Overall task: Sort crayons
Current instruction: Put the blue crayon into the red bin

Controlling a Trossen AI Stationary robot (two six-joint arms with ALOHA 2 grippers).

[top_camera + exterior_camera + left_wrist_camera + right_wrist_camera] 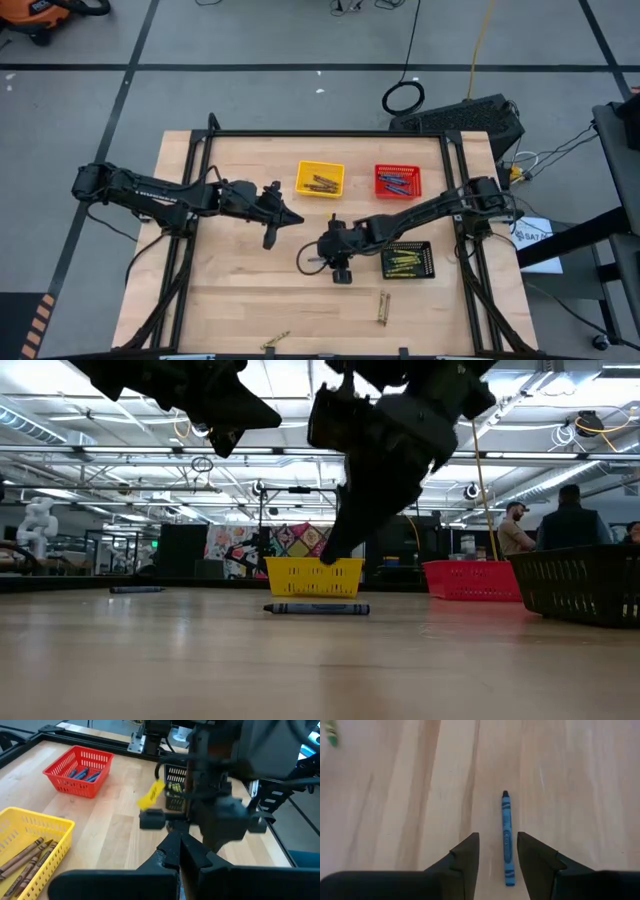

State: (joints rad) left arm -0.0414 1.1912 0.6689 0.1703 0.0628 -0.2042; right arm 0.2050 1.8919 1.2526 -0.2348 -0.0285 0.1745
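Right gripper (497, 851) hangs above a blue crayon (506, 837) lying flat on the table (395, 795), fingers spread, holding nothing. Crayon's long axis runs between the fingers, parallel to them, tip pointing away from the wrist; likely lined up for a pick. Left gripper (179, 847) waits shut, empty.

— Baskets? 
— Three on the table (240, 290): two side by side at the far edge, left basket (320, 179) and right basket (398, 181); a third basket (407, 260) nearer, right side. Crayons lie in each.

— Loose ones? 
— One crayon (506, 837) flat on the wood, between the right gripper's (497, 851) spread fingers. A pair of crayons (383, 307) nearer, one more crayon (275, 342) at the near edge.

— Left gripper (270, 212)? 
— Left of centre.
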